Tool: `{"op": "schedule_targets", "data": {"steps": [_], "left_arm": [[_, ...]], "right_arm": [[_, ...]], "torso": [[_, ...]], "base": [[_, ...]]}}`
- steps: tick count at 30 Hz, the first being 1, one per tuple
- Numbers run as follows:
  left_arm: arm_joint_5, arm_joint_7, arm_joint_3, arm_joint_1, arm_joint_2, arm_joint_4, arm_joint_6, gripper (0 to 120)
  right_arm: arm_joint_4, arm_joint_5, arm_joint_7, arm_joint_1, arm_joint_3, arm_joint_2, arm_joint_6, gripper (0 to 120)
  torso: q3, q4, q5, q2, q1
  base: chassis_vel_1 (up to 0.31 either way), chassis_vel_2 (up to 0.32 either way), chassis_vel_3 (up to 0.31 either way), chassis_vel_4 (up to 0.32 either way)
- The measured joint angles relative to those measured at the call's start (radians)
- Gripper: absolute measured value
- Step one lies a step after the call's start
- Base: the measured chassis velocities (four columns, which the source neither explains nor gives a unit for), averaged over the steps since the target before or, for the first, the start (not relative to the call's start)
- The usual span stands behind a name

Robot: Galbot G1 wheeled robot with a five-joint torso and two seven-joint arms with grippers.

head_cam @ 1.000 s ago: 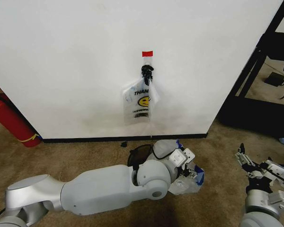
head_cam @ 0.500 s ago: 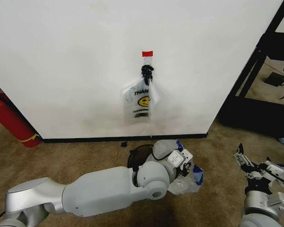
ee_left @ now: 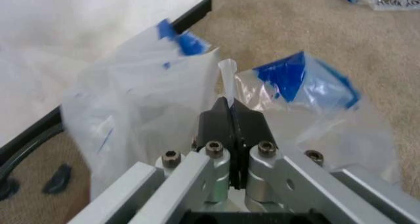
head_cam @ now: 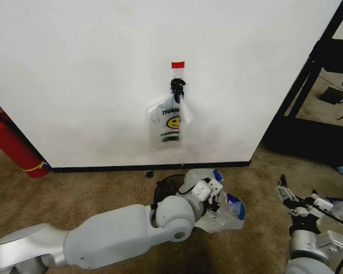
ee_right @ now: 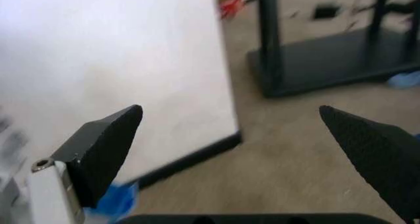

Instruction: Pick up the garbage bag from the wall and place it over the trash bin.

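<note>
Left gripper (ee_left: 231, 111) clamped tight on a fold of the garbage bag (head_cam: 222, 211), low over the trash bin (head_cam: 167, 188). Right gripper (ee_right: 249, 150) spread wide, empty, near the wall (head_cam: 103, 85).

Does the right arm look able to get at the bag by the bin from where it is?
Probably yes. The right gripper hangs open over bare carpet, with nothing between it and the garbage bag. The left gripper pinches the bag beside the trash bin, so the bag's near side looks free.

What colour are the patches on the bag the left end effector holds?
Blue, on the garbage bag; clearest in the left wrist view.
</note>
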Motion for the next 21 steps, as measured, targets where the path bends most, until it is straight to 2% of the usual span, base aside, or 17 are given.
{"op": "schedule_targets", "data": {"steps": [1, 6, 8, 11, 17, 21], "left_arm": [[0.0, 0.0, 0.0, 0.0, 0.0, 0.0, 0.0, 0], [0.07, 0.048, -0.064, 0.082, 0.055, -0.024, -0.026, 0], [0.079, 0.055, -0.075, 0.097, 0.062, -0.028, -0.029, 0], [0.106, 0.07, -0.103, 0.142, 0.086, -0.043, -0.04, 0], [0.135, 0.082, -0.116, 0.184, 0.092, -0.062, -0.052, 0], [0.166, 0.095, -0.122, 0.214, 0.091, -0.068, -0.062, 0]], "right_arm": [[0.0, 0.0, 0.0, 0.0, 0.0, 0.0, 0.0, 100], [0.035, 0.125, -0.036, 0.052, -0.054, -0.078, -0.164, 100], [0.035, 0.143, -0.041, 0.068, -0.063, -0.093, -0.181, 100], [0.023, 0.215, -0.063, 0.142, -0.099, -0.158, -0.243, 100], [-0.029, 0.386, -0.023, 0.272, -0.168, -0.262, -0.377, 100], [-0.084, 0.419, -0.014, 0.308, -0.214, -0.318, -0.443, 100]], "torso": [[0.0, 0.0, 0.0, 0.0, 0.0], [0.0, 0.0, 0.0001, 0.0, 0.0], [0.0, 0.0001, -0.0001, 0.0, 0.0], [0.0, 0.0001, 0.0, 0.0, 0.0], [0.0, 0.0002, 0.0002, 0.0, 0.0], [0.0, -0.0001, 0.0, 0.0, 0.0]], "base": [[0.0, 0.0, 0.0, 0.0], [0.0, 0.0, 0.0, 0.0], [0.0, 0.0, 0.0, 0.0], [0.0, 0.0, 0.0, 0.0], [0.0, 0.0, 0.0, 0.0], [0.0, 0.0, 0.0, 0.0]]}}
